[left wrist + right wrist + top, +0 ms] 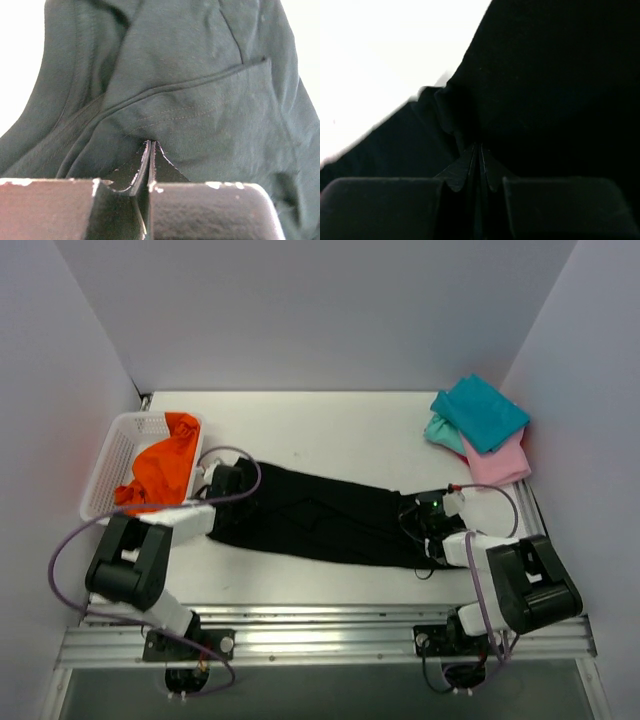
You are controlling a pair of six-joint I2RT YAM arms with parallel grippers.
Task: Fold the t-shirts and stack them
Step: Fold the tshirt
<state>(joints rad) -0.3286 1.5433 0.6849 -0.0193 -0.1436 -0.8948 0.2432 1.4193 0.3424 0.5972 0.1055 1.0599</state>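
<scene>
A large black t-shirt (320, 520) lies stretched across the table between the two arms. My left gripper (228, 483) is shut on its left end; in the left wrist view the fingertips (151, 144) pinch a fold of the dark cloth (200, 100). At the shirt's right end my right gripper (428, 510) is shut on the fabric, and the right wrist view shows the tips (479, 146) closed into bunched black cloth (545, 90). Folded teal t-shirts (480, 412) and a pink one (497, 462) sit stacked at the back right. An orange t-shirt (165, 468) hangs out of the basket.
A white mesh basket (115, 455) stands at the left edge of the table, close beside the left arm. White walls enclose the table on three sides. The metal rail (320, 630) with both arm bases runs along the near edge.
</scene>
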